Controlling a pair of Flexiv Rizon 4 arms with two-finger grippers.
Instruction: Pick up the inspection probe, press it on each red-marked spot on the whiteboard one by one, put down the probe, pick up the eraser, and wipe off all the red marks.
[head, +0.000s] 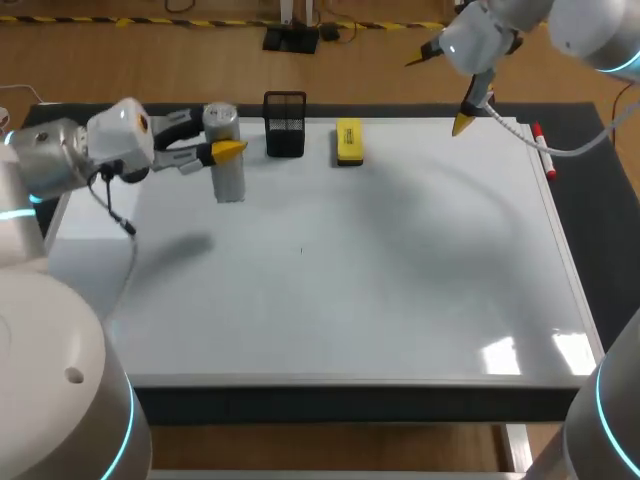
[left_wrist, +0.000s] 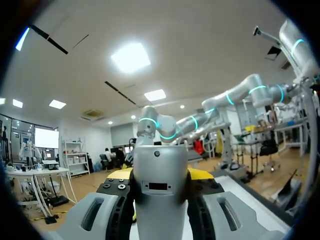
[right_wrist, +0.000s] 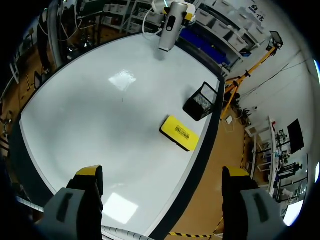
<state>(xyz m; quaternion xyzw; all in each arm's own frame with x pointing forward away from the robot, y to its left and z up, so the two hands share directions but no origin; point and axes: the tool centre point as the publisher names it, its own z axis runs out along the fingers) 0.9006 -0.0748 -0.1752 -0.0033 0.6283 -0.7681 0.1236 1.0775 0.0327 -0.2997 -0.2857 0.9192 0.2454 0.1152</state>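
The near whiteboard (head: 350, 300) shows no red mark, so the left end effector (head: 218, 140), grasping the upright probe (head: 229, 180) near the far left corner, should keep it vertical and move gently; farther lies the eraser (head: 348, 141), and the right end effector (right_wrist: 162, 175) hangs released.

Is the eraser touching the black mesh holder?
Apart. The right wrist view shows bare whiteboard between the eraser and the black mesh holder; the head view shows the same gap.

Whiteboard (head: 350, 270) — eraser (head: 349, 141), black mesh holder (head: 285, 125)
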